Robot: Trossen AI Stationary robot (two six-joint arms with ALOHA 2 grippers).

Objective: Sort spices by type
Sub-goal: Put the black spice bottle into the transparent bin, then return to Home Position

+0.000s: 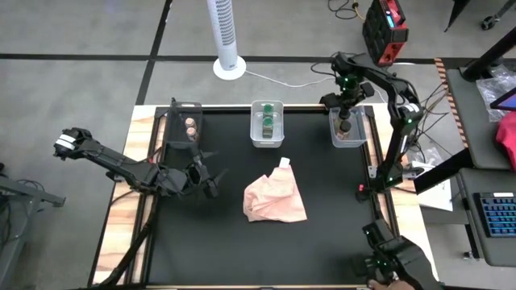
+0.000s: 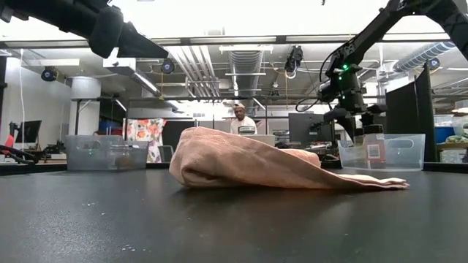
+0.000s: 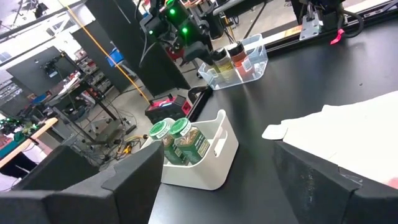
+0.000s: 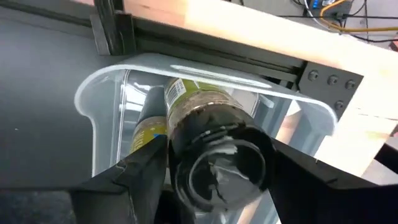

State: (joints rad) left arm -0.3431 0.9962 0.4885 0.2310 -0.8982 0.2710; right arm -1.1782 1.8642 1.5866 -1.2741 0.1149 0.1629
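1. Black worktop (image 1: 210, 250) fills the high view, with three bins along its far edge and a crumpled pink cloth (image 1: 275, 199) near the middle.
2. From above, the left bin (image 1: 185, 122) holds tan-lidded jars (image 1: 190, 127), the middle bin (image 1: 267, 123) holds green-lidded jars (image 1: 267, 119), and the right bin (image 1: 348, 129) sits under the right gripper (image 1: 344, 121).
3. The right wrist view shows that gripper's load: a dark-lidded jar (image 4: 214, 155) between its jaws, over the right bin, with another jar (image 4: 149, 121) lying inside. Whether the jaws grip it, I cannot tell.
4. The left gripper (image 1: 208, 176) hovers over bare worktop, jaws apart and empty.
5. The low view alone shows a person (image 2: 241, 120) in the room behind.
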